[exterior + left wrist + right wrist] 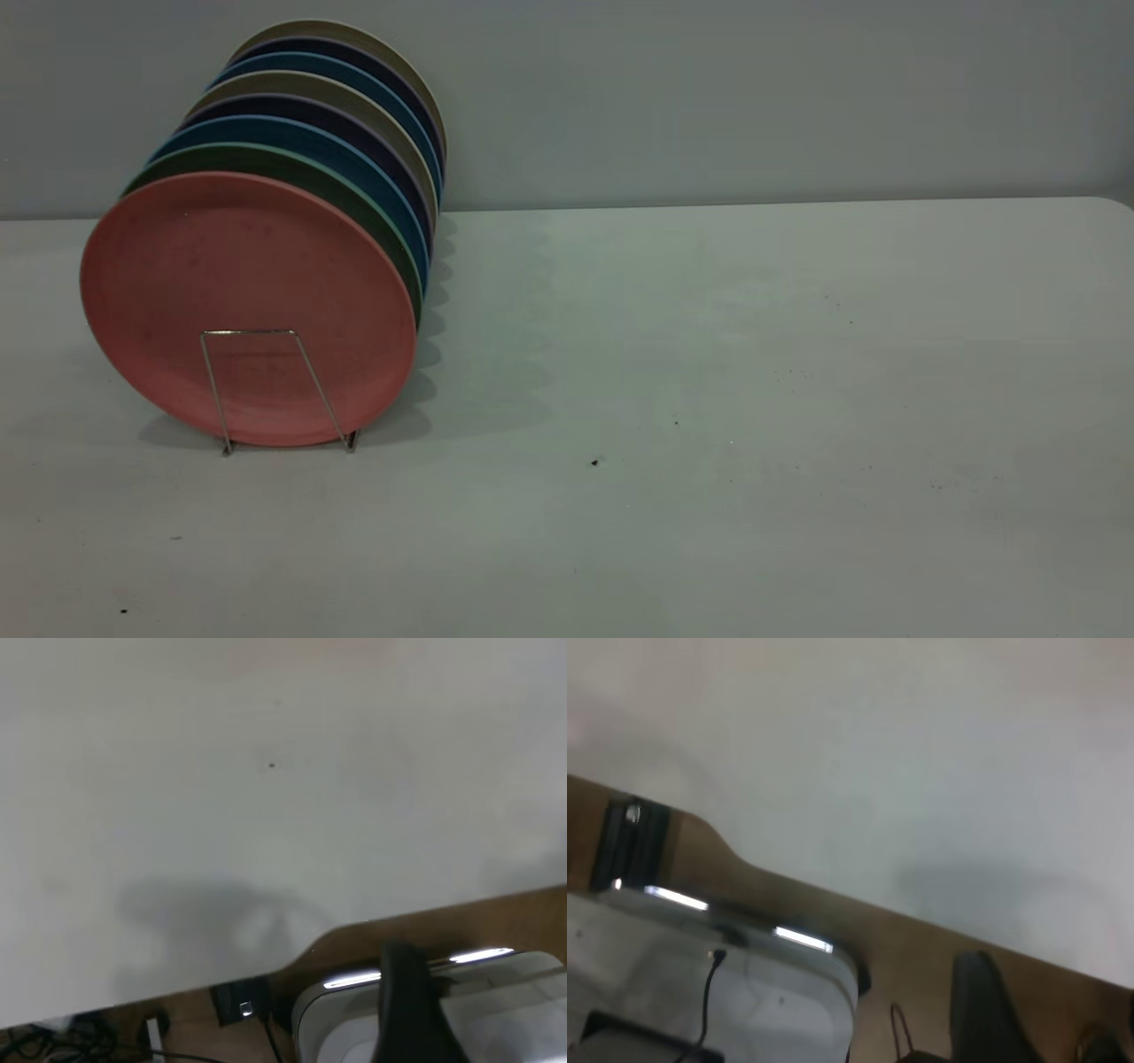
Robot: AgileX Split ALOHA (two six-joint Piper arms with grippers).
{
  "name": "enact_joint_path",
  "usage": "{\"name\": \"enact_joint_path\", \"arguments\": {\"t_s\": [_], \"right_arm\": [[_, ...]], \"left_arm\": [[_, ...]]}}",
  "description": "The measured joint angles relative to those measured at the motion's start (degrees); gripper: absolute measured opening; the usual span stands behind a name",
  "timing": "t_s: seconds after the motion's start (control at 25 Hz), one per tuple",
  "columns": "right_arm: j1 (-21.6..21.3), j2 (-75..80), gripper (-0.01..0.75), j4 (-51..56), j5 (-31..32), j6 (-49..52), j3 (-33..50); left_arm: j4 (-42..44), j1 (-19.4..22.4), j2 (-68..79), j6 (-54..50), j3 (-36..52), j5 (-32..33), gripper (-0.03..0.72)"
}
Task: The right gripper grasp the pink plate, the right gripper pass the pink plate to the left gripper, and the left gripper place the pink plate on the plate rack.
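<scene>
pink plate (248, 306) upright in plate rack (257, 372), frontmost

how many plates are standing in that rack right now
8, standing on edge in one row on the plate rack at the table's left. The pink plate is at the front, then green, blue, dark navy, beige, blue, navy, and beige at the back. More may be hidden behind.

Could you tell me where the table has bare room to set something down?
The table is bare right of the plate rack and along the near edge. The crowded spot is far left, where the pink plate fronts a row of upright plates.
</scene>
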Motion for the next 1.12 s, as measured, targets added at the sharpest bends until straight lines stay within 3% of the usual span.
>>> {"name": "enact_joint_path", "arguments": {"t_s": [0.36, 0.56, 0.76, 1.12], "right_arm": [[0.0, -19.0, 0.377, -0.6, -0.5, -0.3, 9.4], [0.0, -25.6, 0.35, -1.1, -3.9, -0.3, 12.8], [0.0, -26.5, 0.347, -1.9, -5.8, -0.2, 13.9], [0.0, -26.5, 0.347, -2.2, -6.0, 0.3, 14.1]], "left_arm": [[0.6, 0.0, -16.6, 0.1, 1.1, 3.1, 0.447], [2.6, 0.0, -26.3, 0.1, 6.9, 2.4, 0.447], [3.0, 0.0, -33.5, 0.1, 12.1, 2.1, 0.447], [9.4, -0.4, -38.2, -5.0, 12.7, 1.8, 0.447]]}}
